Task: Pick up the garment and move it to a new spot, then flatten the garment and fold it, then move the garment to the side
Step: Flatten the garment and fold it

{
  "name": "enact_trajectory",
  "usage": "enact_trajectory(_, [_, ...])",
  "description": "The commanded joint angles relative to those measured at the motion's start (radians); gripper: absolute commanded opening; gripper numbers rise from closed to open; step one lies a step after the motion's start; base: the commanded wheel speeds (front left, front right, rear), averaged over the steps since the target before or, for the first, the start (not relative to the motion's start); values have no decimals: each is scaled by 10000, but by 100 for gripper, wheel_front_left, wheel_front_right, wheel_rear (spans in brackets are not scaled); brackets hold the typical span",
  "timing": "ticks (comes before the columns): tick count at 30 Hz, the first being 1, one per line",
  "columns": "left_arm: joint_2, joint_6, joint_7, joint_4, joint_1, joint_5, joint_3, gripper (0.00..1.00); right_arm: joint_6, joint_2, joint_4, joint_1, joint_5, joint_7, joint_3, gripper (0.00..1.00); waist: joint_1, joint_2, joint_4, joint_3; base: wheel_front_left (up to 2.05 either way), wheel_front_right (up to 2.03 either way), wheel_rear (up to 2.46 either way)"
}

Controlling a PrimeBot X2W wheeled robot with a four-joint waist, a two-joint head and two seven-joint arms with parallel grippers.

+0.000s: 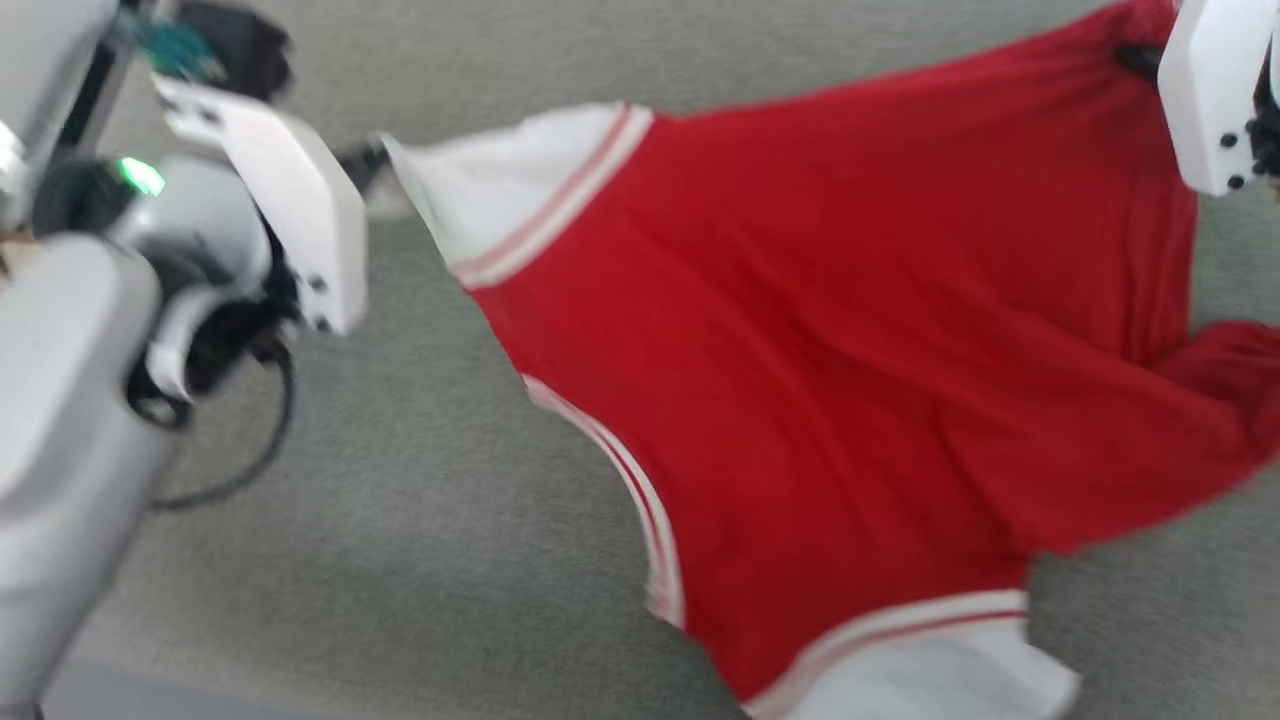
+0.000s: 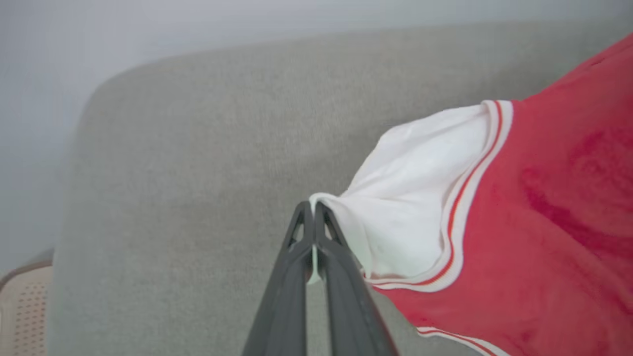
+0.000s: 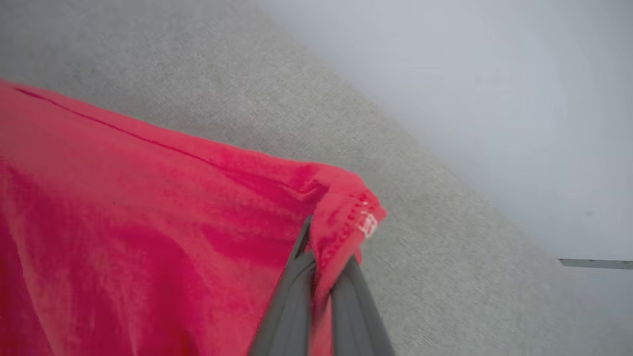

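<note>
Grey upholstery (image 1: 400, 500) fills the background, with a pale wall (image 3: 494, 99) beyond its edge. Over it the garment (image 1: 850, 350) is stretched between the two grippers, plain red side up, blurred in the head view. The left gripper (image 2: 313, 210) is clamped on the tip of a white sleeve (image 2: 410, 207), fingers pressed together with a sliver of cloth between them, and the sleeve's striped trim curves just beyond. The right gripper (image 3: 321, 247) is clenched on a red hem corner (image 3: 346, 217), which folds over its fingertips and shows stitching and a small white tag (image 3: 368, 225). The other sleeve (image 1: 930, 670) sits low in the head view, near the bottom edge. Whether the shirt's lower part touches the upholstery cannot be told. A dark cable (image 1: 250, 440) loops beside the left forearm.
</note>
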Motion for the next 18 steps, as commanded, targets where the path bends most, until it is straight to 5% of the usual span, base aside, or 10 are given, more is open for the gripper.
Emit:
enact_trajectory(1, [167,-43,124,67,-397,175,104,0,-48,-13,-129,-139,96,-173,-49,0,-1,0,-489,-273,0,0,0])
enact_trajectory(11, [558,-464,588,894,-2788,806,257,0,-48,-10,-634,-550,-48,-989,-611,0,-1,0,-1579,-845,0,0,0])
enact_trajectory(18, [333,-795,562,1799,-4054,1020,199,0,-49,124,-796,-634,-410,-1086,-1301,0,-1,0,-2026,-1280,0,0,0])
